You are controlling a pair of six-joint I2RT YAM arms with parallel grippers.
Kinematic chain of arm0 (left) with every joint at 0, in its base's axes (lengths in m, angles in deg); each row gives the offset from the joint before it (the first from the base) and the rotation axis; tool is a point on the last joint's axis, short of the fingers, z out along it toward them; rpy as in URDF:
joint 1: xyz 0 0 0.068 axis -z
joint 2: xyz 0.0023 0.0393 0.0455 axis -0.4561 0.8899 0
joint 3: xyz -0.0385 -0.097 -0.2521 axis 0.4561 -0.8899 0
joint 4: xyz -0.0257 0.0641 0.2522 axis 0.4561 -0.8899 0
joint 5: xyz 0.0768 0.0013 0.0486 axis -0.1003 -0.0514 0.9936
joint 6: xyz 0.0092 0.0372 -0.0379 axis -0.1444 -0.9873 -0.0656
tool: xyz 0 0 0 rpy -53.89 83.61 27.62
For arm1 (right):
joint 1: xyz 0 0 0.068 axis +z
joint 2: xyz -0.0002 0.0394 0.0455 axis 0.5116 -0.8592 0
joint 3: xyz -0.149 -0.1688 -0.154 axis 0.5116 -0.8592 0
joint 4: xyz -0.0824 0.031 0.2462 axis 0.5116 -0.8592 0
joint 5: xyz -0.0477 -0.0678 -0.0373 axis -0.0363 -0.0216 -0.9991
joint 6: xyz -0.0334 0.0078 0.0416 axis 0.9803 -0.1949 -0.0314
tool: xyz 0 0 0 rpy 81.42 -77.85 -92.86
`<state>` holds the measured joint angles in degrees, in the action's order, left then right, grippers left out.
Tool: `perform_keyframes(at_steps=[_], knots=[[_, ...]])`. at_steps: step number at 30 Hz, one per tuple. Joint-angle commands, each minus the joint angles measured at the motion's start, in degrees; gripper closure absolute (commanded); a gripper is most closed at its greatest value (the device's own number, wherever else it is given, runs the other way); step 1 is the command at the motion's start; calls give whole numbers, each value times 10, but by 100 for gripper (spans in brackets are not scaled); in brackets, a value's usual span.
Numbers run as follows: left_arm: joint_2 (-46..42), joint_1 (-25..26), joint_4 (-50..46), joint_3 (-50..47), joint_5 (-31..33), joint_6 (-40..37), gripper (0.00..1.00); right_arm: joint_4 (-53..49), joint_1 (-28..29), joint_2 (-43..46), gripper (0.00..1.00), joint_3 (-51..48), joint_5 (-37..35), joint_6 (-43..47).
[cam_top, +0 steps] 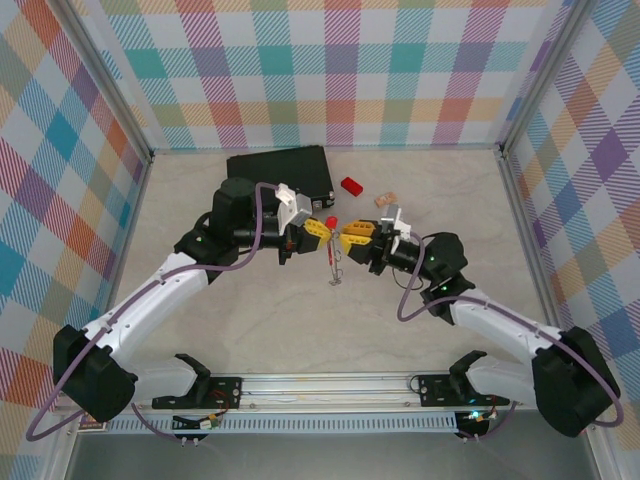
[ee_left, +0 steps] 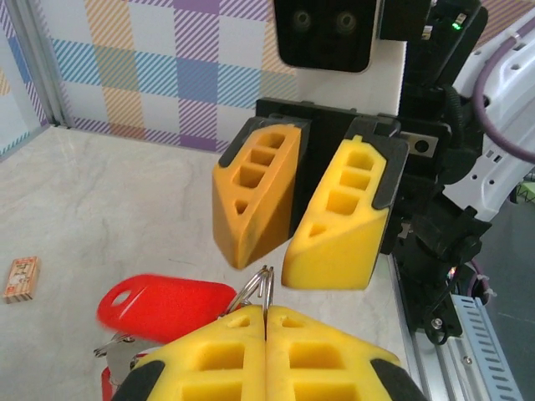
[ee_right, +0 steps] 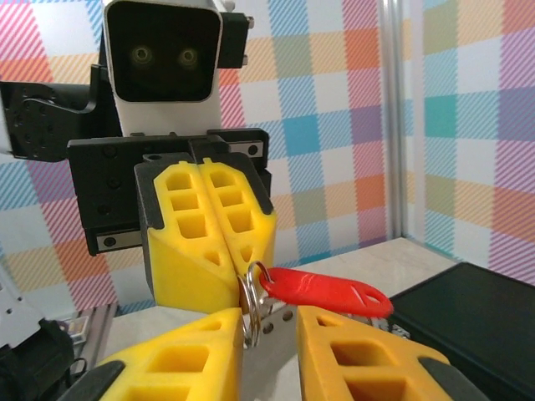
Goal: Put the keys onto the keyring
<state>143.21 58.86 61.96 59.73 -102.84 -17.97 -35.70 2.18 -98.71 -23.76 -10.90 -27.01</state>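
1. Keyring [ee_right: 248,302]: lifted off the table [cam_top: 250,330] between the 2 arms. It is seen edge-on from the right wrist, its plane upright.

2. Left gripper [ee_left: 266,324]: fingers pressed flat together, pinching the keyring's rim. Much of the ring's loop stands out beyond the tips.

3. Right gripper [ee_right: 267,334]: fingers spread, holding nothing. It faces the left gripper tip to tip. The keyring lies at the mouth of its gap, straight ahead of the fingers. Whether either finger touches the wire cannot be told.

4. Key [ee_right: 328,291]: its red head meets the keyring and its long axis runs sideways out from it, toward the black case [cam_top: 280,170]. A silver part trails from the keyring toward the arm bases in the top view. Judged already threaded; the count of keys on the wire cannot be read.

5. Nearer arm: the right gripper is the free one and is directly at the keyring, so any next grasp falls to it.

6. Surroundings: beyond the keyring, on the far side from the arms, lie a red block [cam_top: 351,186] and a small tan piece [cam_top: 385,200], both well apart from it.

7. Obstruction: the red head crosses just above the right gripper's open gap and is judged likely to be caught on closing.
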Motion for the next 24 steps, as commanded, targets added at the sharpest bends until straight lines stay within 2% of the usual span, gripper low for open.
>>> perform_keyframes(at_steps=[1, 5, 9, 11, 24], knots=[[1, 2, -18, 29, 2, -22, 100, -44, -3, 38, 75, -29, -50, 21], [7, 2, -37, 37, 2, -32, 100, -95, -3, 79, 71, -44, -77, 33], [17, 2, -114, 67, 10, -67, 100, -193, -4, 113, 65, -25, -108, 44], [22, 2, -131, 73, 10, -73, 100, -196, -5, 121, 59, -27, -120, 40], [32, 3, -205, 95, 41, -126, 100, -196, -14, 101, 55, -15, -127, 30]])
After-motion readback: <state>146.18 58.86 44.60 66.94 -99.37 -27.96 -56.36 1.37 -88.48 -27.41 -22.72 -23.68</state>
